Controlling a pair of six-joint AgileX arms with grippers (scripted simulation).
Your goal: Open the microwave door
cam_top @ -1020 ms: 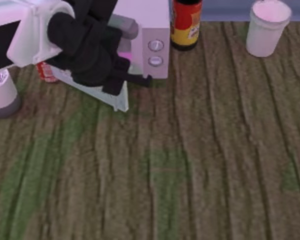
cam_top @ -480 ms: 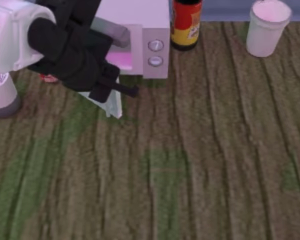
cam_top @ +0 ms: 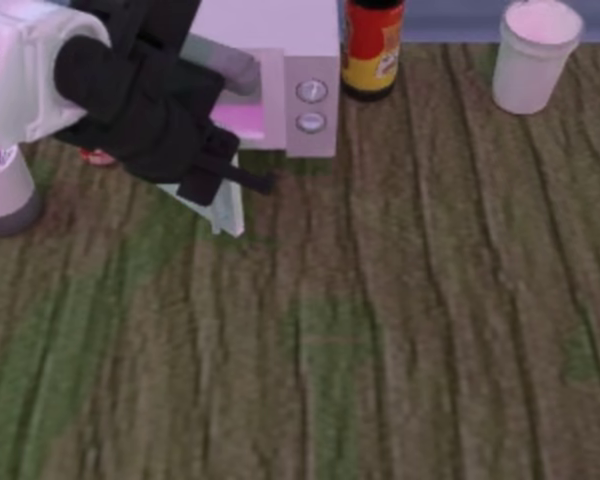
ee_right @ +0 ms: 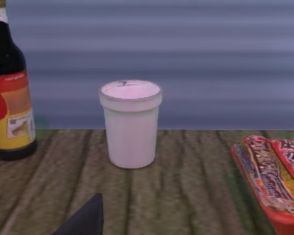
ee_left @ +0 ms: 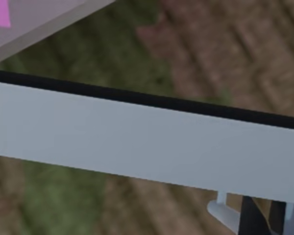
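Microwave: I see the boxy pale lavender-white microwave (cam_top: 280, 40) at the far edge of the tabletop (cam_top: 400, 330), left of centre in the top view, its two round silver knobs (cam_top: 310, 105) facing me and a pink-lit cavity showing beside them.
Door: the flat pale microwave door (cam_top: 220, 205) stands swung out from the front, its free edge pointing down the top view toward me; in the left wrist view it runs across as a pale band (ee_left: 147, 142) with a dark strip along one side.
Left hand: my left hand (cam_top: 242, 178), black, sits at the door's outer edge, just in front of the cavity; its thin dark fingers reach toward the knob panel. I cannot tell how wide it is or whether it holds the handle.
Right hand: out of the top view; whether wide or narrow I cannot tell. Only a dark corner (ee_right: 85, 220) shows in the right wrist view.
Around it: a dark bottle with a red-and-yellow label (cam_top: 372, 45) just right of the microwave, a white cup (cam_top: 533, 55) well apart to the right, another white cup (cam_top: 2, 185) at the left edge, and a red packet (ee_right: 272, 181) in the right wrist view.
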